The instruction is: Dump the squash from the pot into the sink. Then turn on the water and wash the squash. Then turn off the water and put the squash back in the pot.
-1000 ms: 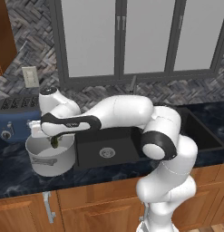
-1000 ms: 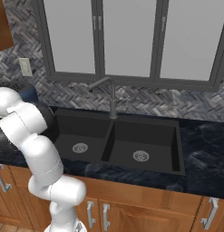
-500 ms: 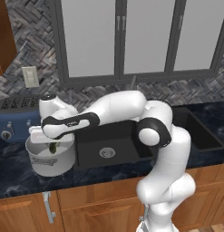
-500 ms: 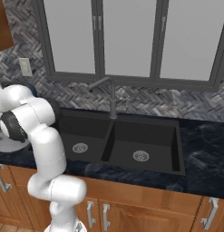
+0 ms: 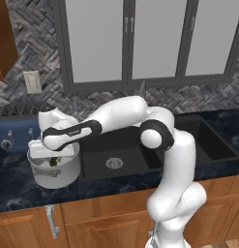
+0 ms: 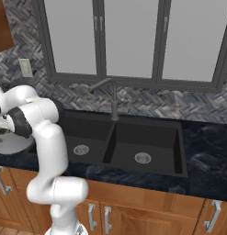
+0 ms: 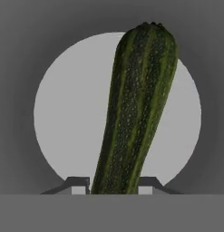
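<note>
The light-grey pot (image 5: 57, 173) stands on the dark counter left of the black sink (image 5: 136, 145). My gripper (image 5: 51, 156) reaches down into the pot's mouth, shut on the green squash (image 5: 54, 162), which hangs inside the rim. In the hand view the squash (image 7: 136, 113) runs up from between my fingertips (image 7: 77, 186), with my gripper (image 7: 112, 185) clamped on its near end over the pot's pale round floor (image 7: 63, 113). From the right base view a part of the pot (image 6: 11, 143) shows behind the arm, beside the sink (image 6: 147, 137).
A blue toaster (image 5: 14, 128) stands just behind the pot. The dark faucet (image 6: 114, 98) rises behind the divider between the two basins. The sink's drains (image 6: 142, 158) are bare. Wooden cabinets run under the counter edge.
My gripper has carried the squash a little left and lowered it from above the pot's rim down into the pot. The grip has stayed shut.
</note>
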Motion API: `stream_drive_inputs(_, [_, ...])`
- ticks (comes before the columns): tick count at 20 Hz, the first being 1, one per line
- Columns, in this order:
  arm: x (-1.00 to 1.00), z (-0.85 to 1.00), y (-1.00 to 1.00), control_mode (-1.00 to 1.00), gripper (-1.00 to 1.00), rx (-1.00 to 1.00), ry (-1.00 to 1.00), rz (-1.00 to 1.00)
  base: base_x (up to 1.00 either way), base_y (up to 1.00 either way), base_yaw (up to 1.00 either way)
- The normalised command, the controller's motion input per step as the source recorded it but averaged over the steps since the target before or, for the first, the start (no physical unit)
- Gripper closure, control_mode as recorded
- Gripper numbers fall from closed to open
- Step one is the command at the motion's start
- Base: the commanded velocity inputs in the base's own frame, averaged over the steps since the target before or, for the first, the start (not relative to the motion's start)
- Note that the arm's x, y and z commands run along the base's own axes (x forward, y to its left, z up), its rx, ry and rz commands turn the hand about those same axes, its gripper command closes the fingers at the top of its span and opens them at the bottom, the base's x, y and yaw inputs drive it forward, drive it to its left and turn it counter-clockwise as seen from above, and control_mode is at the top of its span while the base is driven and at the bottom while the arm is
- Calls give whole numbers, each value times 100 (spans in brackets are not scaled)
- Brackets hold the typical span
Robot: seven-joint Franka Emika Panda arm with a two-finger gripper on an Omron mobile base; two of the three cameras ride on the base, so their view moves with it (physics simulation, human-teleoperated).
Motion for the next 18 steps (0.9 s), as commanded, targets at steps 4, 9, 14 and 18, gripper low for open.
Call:
stream_drive_inputs(4, [2,-22,13,-100,100,-4,0,0,0,0,0])
stream_drive_inputs(9, [9,-9,7,-100,100,-1,0,0,0,0,0])
stream_drive_inputs(14, [1,-8,2,-100,-100,-2,0,0,0,0,0])
stream_drive_inputs(18, [0,0,0,-100,-100,0,0,0,0,0,0])
